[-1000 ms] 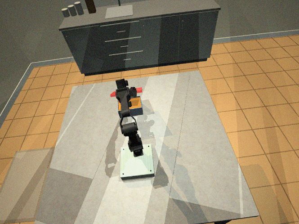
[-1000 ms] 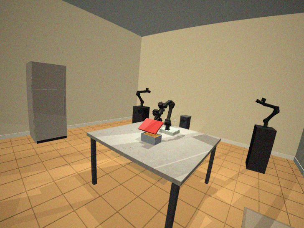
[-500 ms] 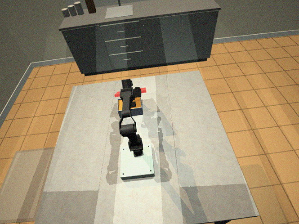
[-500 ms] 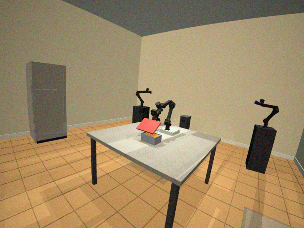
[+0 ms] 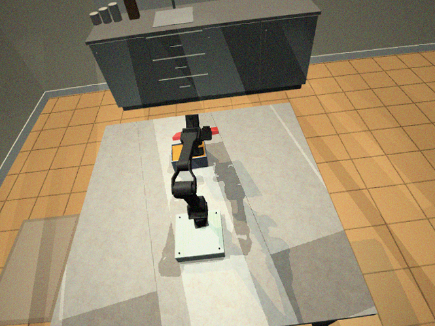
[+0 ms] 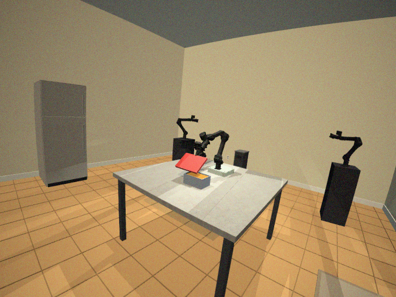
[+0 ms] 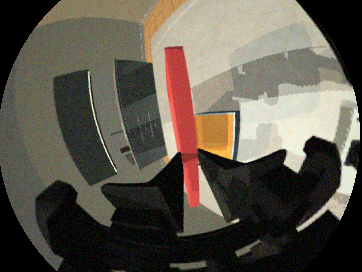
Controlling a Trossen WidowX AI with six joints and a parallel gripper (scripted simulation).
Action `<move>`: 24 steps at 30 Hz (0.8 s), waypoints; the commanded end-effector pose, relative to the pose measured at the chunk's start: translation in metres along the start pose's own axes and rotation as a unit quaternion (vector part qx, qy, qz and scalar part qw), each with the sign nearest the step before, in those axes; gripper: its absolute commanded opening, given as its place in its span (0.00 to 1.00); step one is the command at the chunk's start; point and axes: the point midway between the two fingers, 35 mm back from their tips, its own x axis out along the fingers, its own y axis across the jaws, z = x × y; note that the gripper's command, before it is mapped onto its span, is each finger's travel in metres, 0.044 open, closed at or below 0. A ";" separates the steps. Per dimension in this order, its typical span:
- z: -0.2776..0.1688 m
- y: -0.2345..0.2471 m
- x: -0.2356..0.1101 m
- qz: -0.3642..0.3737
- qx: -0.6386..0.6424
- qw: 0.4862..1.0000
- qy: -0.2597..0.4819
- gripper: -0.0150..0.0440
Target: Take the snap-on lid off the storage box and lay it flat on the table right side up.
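The red lid (image 5: 177, 135) (image 6: 191, 162) (image 7: 180, 102) is off the box and hangs tilted in the air above its far side. The storage box (image 5: 201, 161) (image 6: 196, 181) (image 7: 214, 136) stands open on the table (image 5: 117, 222) (image 6: 223, 201), with grey-blue walls and an orange inside. My gripper (image 5: 199, 133) (image 6: 201, 154) (image 7: 189, 153) is shut on one edge of the lid. In the wrist view the lid shows edge-on between the fingers. In the top view the arm hides most of the lid and part of the box.
The arm's pale base plate (image 5: 198, 239) (image 6: 221, 171) sits near the table's middle. A grey cabinet (image 5: 202, 54) stands behind the table. A fridge (image 6: 60, 130) and two other arms on black pedestals (image 6: 339, 191) (image 6: 183, 147) stand on the floor around it.
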 end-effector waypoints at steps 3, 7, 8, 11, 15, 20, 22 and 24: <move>0.011 0.000 -0.001 0.002 -0.003 1.000 0.001 0.25; 0.019 0.000 -0.002 0.002 -0.004 1.000 0.001 0.25; 0.021 0.000 -0.002 0.002 -0.004 1.000 0.001 0.25; 0.027 0.000 -0.002 0.002 -0.004 1.000 0.001 0.25; 0.035 -0.001 -0.003 0.002 -0.004 1.000 0.000 0.25; 0.045 -0.001 -0.003 0.001 -0.005 1.000 0.000 0.25; 0.049 -0.002 -0.004 0.001 -0.005 1.000 0.000 0.25; 0.053 -0.002 -0.004 0.001 -0.005 1.000 0.000 0.25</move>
